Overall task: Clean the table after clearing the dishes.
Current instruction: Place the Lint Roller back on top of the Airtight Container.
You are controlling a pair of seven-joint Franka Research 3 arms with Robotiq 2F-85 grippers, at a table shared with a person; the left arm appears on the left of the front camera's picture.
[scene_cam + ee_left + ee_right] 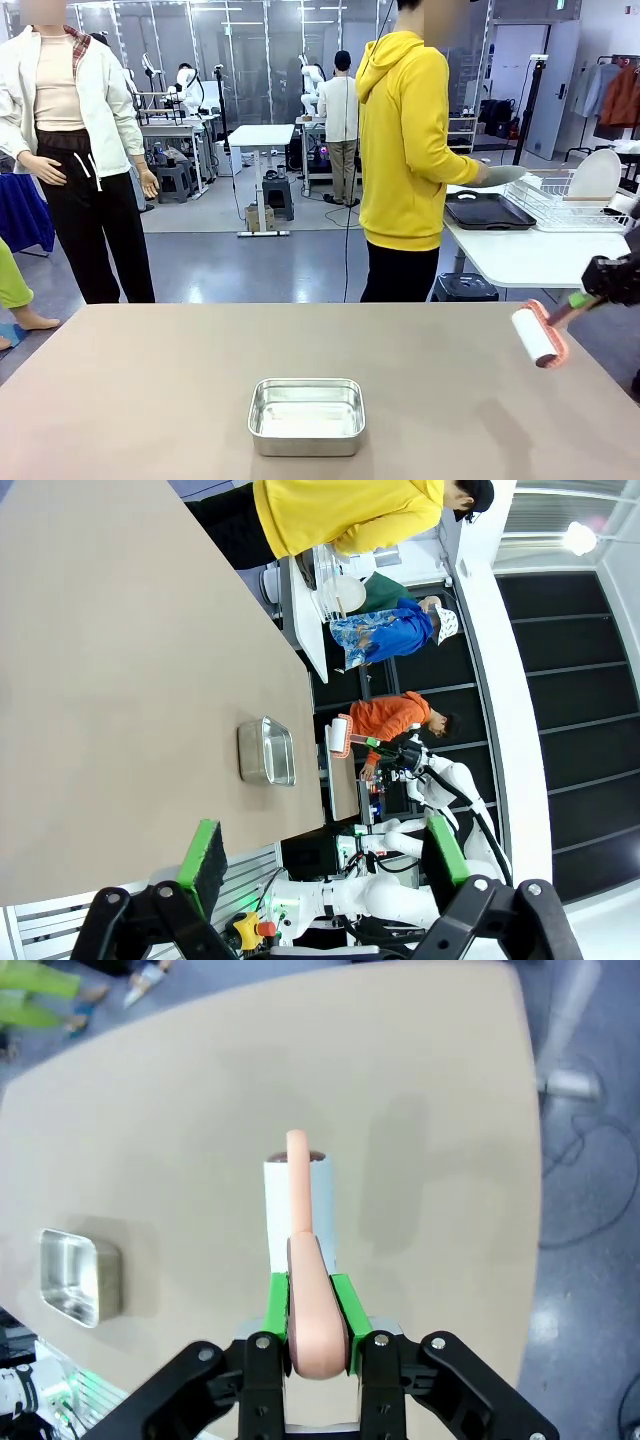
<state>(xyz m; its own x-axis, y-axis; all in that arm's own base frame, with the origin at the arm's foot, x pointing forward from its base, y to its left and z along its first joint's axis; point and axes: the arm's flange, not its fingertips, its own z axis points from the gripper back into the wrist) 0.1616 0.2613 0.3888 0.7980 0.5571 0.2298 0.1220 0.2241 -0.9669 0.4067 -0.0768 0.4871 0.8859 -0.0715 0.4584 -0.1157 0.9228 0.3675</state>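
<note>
Right fingers (318, 1305): you see them clamped on the lint roller (300, 1215) handle, over the tabletop (150, 390).
Left fingers (330, 855): spread wide, holding nothing.
Steel pan (306, 415): near centre.
Writing: none readable.

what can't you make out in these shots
- Front view: the right claw is cut off by the picture's right edge; its grip on the lint roller is hidden.
- Front view: steel pan contents, lost in glare.
- Right wrist view: the roller hides the table beneath it, so contact is unclear.
</note>
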